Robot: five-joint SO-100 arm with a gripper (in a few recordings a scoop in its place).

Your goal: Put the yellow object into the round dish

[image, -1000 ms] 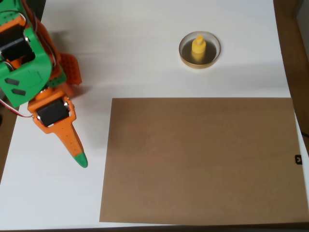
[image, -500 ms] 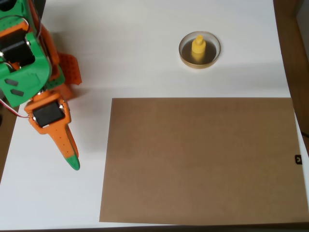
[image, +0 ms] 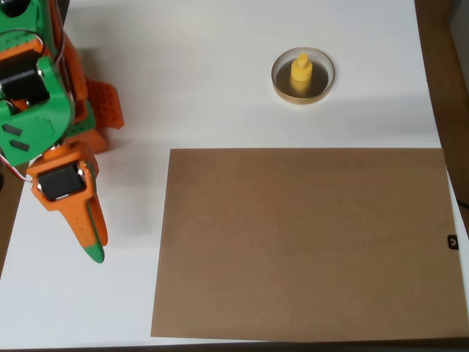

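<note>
Overhead view: white table (image: 220, 88) with a brown sheet (image: 304, 242) across its lower half. Orange and green gripper (image: 93, 248) at far left, fingers together, holding nothing. Round dish (image: 323, 88) near top, well apart. Yellow object (image: 301, 70) upright inside dish. Likely light, stiff, smooth plastic; narrow knob the handiest hold.

- White counter (image: 220, 88) pretty much fills the overhead view, matte and evenly lit, with just soft shadows on it.
- Big brown sheet of cardboard (image: 308, 242) lies flat on it, off to the right of the tool.
- Dark wood strip (image: 443, 73) runs down the far right edge, well apart from the tool.
</note>
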